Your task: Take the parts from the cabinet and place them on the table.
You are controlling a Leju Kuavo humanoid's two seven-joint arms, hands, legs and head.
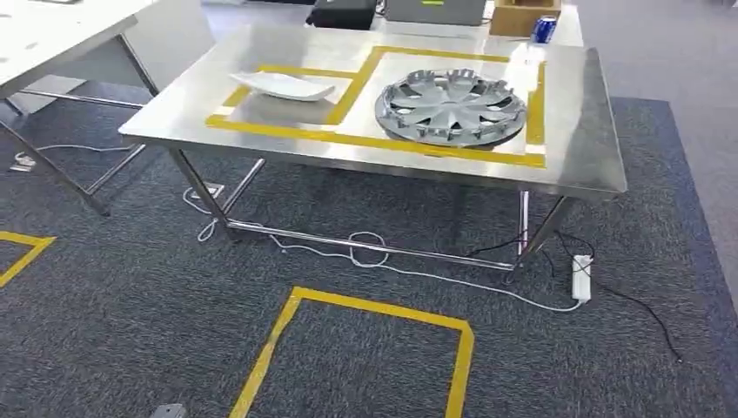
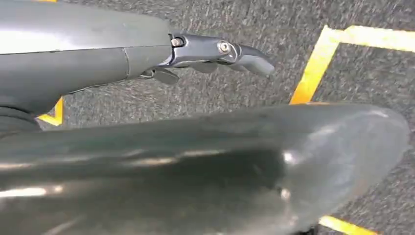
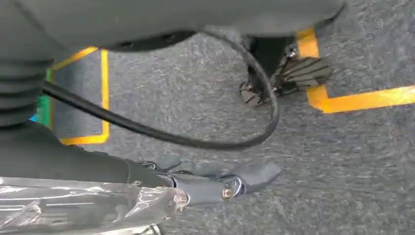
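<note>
A silver wheel cover (image 1: 451,106) lies flat on the steel table (image 1: 574,148), inside the right yellow-taped field. A white curved panel (image 1: 283,84) lies in the left taped field. My left hand (image 2: 210,51) hangs over grey carpet, its dark fingers stretched out and apart from the thick thumb, with nothing in it. My right hand (image 3: 220,181) also hangs above the carpet with its fingers straight and nothing held.
A yellow tape square (image 1: 365,309) marks the carpet in front of the table. White cables and a power strip (image 1: 580,277) lie under the table. Another table (image 1: 52,35) stands at the left. A cardboard box (image 1: 518,17) and a blue can (image 1: 545,29) sit beyond the far edge.
</note>
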